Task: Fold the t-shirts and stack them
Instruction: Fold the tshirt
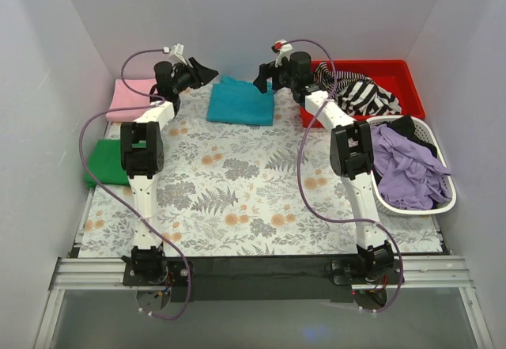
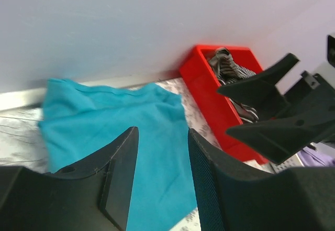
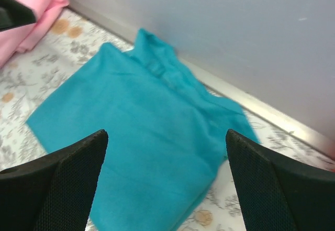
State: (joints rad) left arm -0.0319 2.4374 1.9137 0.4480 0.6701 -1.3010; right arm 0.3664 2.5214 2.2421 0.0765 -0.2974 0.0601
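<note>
Left gripper (image 2: 162, 134) hangs with jaws parted, nothing between them. Right gripper (image 3: 166, 136) is spread wide, empty too. Both face the folded teal t-shirt (image 1: 241, 101), flat at the table's (image 1: 237, 199) far edge. The pink t-shirt (image 1: 130, 96) sits far-left and the green t-shirt (image 1: 107, 163) at the left edge.

No readable text, label, brand, number or sign appears anywhere.

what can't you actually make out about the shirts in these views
Pink t-shirt: top view, left arm covers its right edge; right wrist view cuts it off at the frame corner.
Green t-shirt: top view, left arm hides its right side.
Teal t-shirt: left wrist view, left gripper hides its near edge.
</note>
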